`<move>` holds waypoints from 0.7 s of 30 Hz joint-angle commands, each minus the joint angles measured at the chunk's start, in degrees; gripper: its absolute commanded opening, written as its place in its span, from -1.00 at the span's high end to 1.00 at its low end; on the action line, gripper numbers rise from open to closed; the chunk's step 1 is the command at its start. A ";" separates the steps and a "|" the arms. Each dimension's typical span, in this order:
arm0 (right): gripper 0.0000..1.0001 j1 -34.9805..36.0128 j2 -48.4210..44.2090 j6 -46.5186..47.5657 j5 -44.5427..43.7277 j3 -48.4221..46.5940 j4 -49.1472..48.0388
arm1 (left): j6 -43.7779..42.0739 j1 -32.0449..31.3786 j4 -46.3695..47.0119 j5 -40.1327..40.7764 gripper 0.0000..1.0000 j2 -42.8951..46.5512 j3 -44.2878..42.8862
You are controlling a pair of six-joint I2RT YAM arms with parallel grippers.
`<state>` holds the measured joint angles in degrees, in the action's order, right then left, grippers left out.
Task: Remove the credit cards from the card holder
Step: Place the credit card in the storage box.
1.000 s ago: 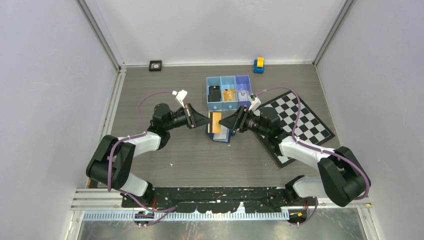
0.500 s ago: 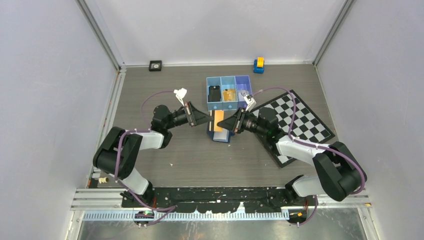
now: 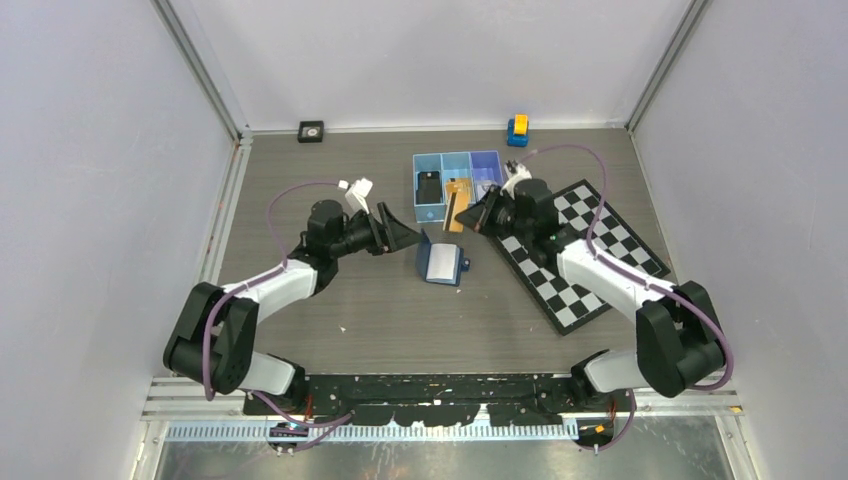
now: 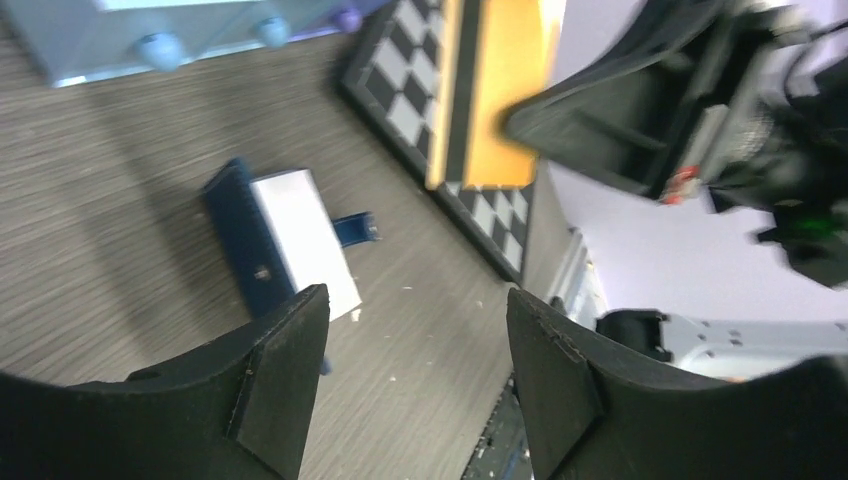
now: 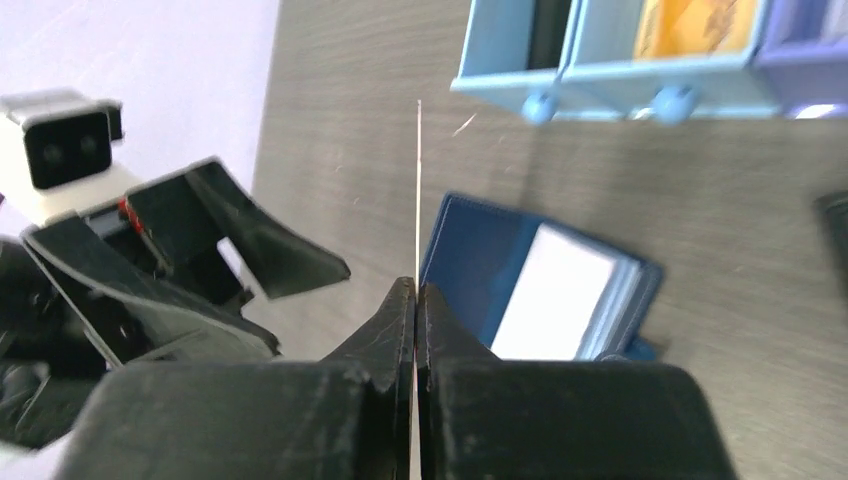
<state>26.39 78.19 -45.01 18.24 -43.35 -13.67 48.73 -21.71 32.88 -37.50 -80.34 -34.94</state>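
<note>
While the right gripper (image 5: 415, 290) presses its two black fingers fully together, it has a thin orange-gold plastic credit card (image 3: 454, 207) pinched between them. From the right wrist camera the card is seen edge-on, as a fine line rising from the fingertips. In the overhead view it is held tilted, just in front of the light-blue three-compartment plastic tray (image 3: 486, 160), and it is clear of the wallet.

At the other side, the left gripper (image 4: 410, 340) has its fingers spread wide with nothing between them. It hangs just to the left of the small dark navy-blue folding card holder (image 3: 440, 263) and does not touch it.

That card holder lies opened on the grey wood-grain table (image 3: 330, 300), between the two grippers and near the tray. A white rectangle shows on its lighter-blue inner side; whether it is another card cannot be told. To its right lies a black-and-white chequered mat (image 3: 590, 250).
</note>
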 commanded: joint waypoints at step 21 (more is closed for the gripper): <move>0.99 -1.51 38.24 19.31 -16.90 -55.11 41.31 | -10.68 -4.44 -25.32 9.75 -0.11 -9.99 -11.56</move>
<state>25.10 113.62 -27.46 -0.38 -93.76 24.73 38.52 -25.56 7.97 -28.51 -90.98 -44.14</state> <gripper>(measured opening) 0.026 0.568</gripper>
